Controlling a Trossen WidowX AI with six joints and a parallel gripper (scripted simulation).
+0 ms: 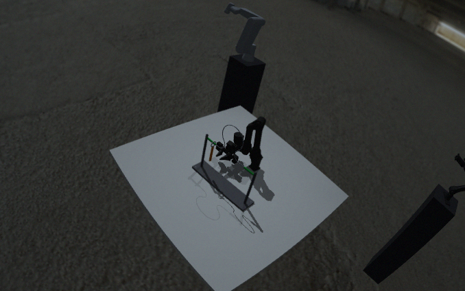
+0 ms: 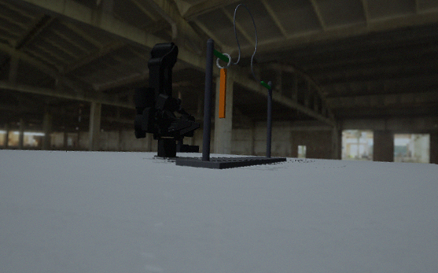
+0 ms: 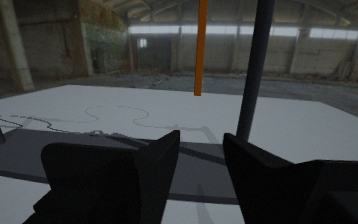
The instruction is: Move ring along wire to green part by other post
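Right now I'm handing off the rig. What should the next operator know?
Gripper: partly open, holding nothing, low beside the near post, facing the handle from below.
Ring: hanging on the green part at the near post, handle straight down.
Done: approach only.
Left: rise, grip the handle, carry the ring along the wire without touching grey, hang it by the far post, release, back away.

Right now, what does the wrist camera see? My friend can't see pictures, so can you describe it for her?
Two black gripper fingers stand apart at the bottom with nothing between them. Ahead, a long orange handle hangs straight down beside a dark upright post, over a white table top marked with a wavy wire shadow.
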